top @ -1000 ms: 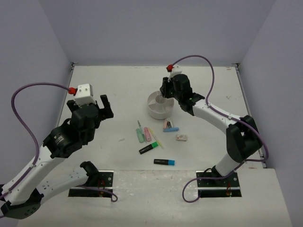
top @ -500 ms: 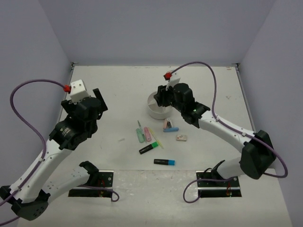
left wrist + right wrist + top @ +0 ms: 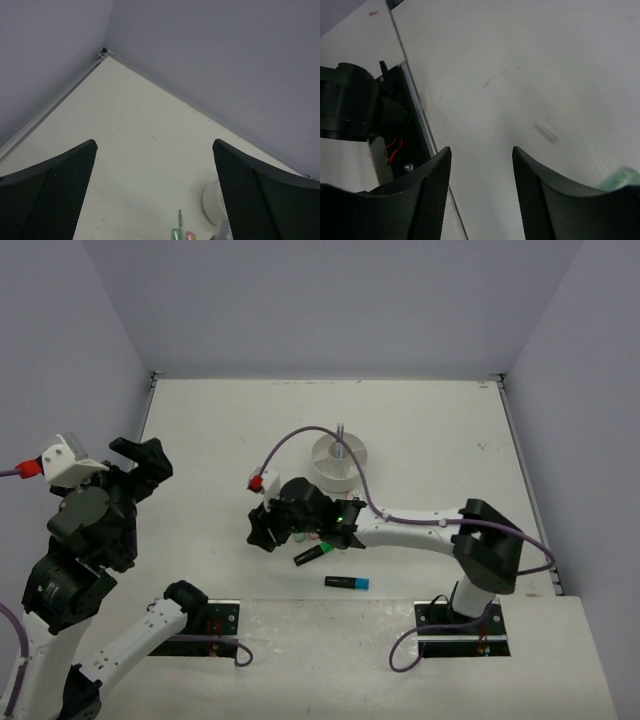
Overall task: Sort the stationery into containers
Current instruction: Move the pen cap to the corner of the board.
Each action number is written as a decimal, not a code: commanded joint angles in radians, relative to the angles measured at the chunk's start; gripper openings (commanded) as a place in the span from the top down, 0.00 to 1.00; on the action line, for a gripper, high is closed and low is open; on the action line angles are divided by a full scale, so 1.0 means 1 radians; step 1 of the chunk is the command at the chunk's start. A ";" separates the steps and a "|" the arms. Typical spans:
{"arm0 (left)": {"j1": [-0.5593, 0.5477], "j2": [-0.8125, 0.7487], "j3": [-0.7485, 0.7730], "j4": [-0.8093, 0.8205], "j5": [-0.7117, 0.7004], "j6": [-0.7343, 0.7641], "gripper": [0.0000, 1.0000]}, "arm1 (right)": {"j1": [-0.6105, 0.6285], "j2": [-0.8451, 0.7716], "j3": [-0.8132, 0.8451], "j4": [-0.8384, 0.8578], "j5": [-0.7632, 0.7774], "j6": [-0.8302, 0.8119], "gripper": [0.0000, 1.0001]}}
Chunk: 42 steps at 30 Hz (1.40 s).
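- Right gripper (image 3: 481,150) sits low over the table (image 3: 450,420), left of its middle. Fingers apart, nothing between them. The left one?
- Left gripper (image 3: 154,142) is raised at the left side, spread wide, holding nothing. Counts?
- One organiser (image 3: 328,475), round and white, on the far side of the right arm (image 3: 400,525). One thin rod (image 3: 341,435) stands upright in its central cup. Cannot tell what the wedges hold.
- Highlighters?
- Two in sight, apart from each other. Green highlighter (image 3: 313,555) lies just on the near side of the right wrist, long axis slanted, green end toward the far right. Blue highlighter (image 3: 347,582) lies closer to the bases, almost left-to-right, blue end rightward.
- Markers?
- From above, mostly hidden under the right arm. The left wrist view catches one thin green pen (image 3: 179,216) near the organiser, long axis running away from that camera. Below it, cut by the frame's bottom edge, are the ends of one mint marker (image 3: 175,234) and one pink marker (image 3: 190,235).
- Anything by the right fingers?
- One small pale scrap (image 3: 546,133) on bare table, just beyond one fingertip.
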 commanded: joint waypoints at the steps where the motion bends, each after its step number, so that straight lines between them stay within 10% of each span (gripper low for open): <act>1: 0.005 0.130 0.177 -0.186 -0.073 0.002 0.00 | 0.101 0.156 0.210 -0.015 -0.046 0.009 0.46; 7: 0.005 0.221 0.326 -0.290 -0.004 -0.003 0.00 | 0.123 0.303 0.350 -0.011 -0.147 0.025 0.45; 20: 0.006 0.127 0.116 -0.026 0.482 0.181 0.00 | 0.131 0.538 0.593 -0.098 -0.219 -0.014 0.47; 42: 0.005 0.111 -0.243 0.123 0.389 0.085 0.00 | 0.130 0.609 0.680 -0.322 -0.217 -0.107 0.41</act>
